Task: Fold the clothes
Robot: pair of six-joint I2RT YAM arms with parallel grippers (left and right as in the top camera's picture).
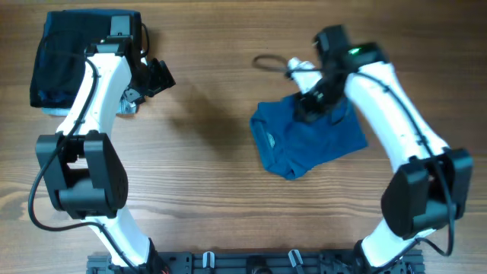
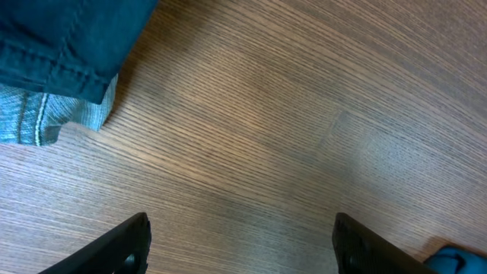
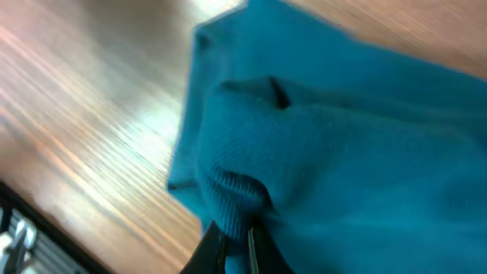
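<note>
Left end effector: arm extended forward, fingers spread wide, empty. Right end effector: angled downward, clamped on polo shirt.

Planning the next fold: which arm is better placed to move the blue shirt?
Right. The right gripper is shut on the blue shirt; the left gripper hangs open over the table, well away from it.

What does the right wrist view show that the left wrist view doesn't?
Only right wrist: the right gripper shut on a fold of the shirt, which fills most of the view. Only left wrist: the left gripper open over bare wood, with the folded dark garments in the top left corner. Both: the wooden table.
</note>
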